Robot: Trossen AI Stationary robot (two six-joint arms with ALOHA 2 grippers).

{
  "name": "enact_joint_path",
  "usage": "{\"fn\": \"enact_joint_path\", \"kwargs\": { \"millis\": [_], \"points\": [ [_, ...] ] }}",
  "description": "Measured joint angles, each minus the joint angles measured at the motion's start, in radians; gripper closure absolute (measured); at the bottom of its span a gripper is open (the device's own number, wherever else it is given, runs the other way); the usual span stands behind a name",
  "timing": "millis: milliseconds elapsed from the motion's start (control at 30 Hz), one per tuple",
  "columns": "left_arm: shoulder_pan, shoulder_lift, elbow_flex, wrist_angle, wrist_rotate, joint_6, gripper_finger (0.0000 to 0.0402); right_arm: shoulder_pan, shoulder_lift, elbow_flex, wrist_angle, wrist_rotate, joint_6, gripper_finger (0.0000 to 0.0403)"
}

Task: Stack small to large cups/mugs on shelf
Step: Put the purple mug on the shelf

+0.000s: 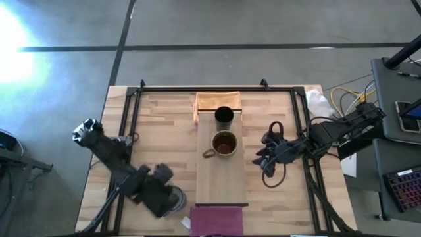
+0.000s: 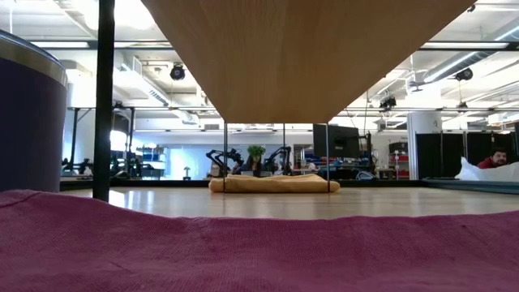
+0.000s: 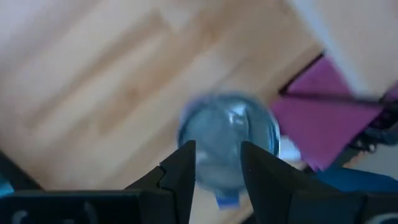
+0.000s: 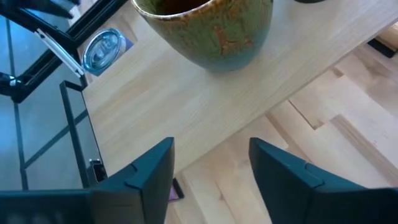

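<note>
The light-wood shelf (image 1: 222,178) runs down the table's middle. The small dark cup (image 1: 223,117) and the brown handled mug (image 1: 223,143) stand on it, the cup farther back. The mug also shows in the right wrist view (image 4: 211,31). The grey-blue mug (image 1: 177,201) stands upright on the table left of the shelf, near the front edge; it also shows in the low view (image 2: 24,113). My left gripper (image 3: 219,165) is open above it, fingers pointing down over its rim (image 3: 227,134). My right gripper (image 4: 211,174) is open and empty to the right of the shelf (image 1: 263,158).
A magenta cloth (image 1: 216,220) lies at the front edge under the shelf's near end. A folded orange cloth (image 1: 217,100) lies under the shelf's far end. Black frame rails (image 1: 131,118) run along the table's sides. Cables and a keyboard (image 1: 401,191) lie off to the right.
</note>
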Motion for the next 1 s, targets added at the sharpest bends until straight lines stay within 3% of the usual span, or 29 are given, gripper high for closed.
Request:
{"fn": "enact_joint_path", "kwargs": {
  "millis": [333,500,667,1000],
  "points": [
    [-0.260,0.080,-0.012,0.151,-0.065,-0.483,0.0289,0.000,0.001,-0.001,-0.031,0.002,-0.031,0.0160],
    [-0.278,0.189,0.002,0.251,-0.075,-0.467,0.0276,0.000,0.001,-0.002,-0.033,0.024,-0.050,0.0149],
    [-0.279,0.263,0.014,0.248,-0.075,-0.467,0.0235,0.000,0.001,-0.002,-0.033,0.024,-0.056,0.0147],
    [-0.282,0.223,0.015,0.120,-0.026,-0.531,0.0174,0.000,0.001,-0.002,-0.041,0.024,-0.050,0.0147]
  ]
}}
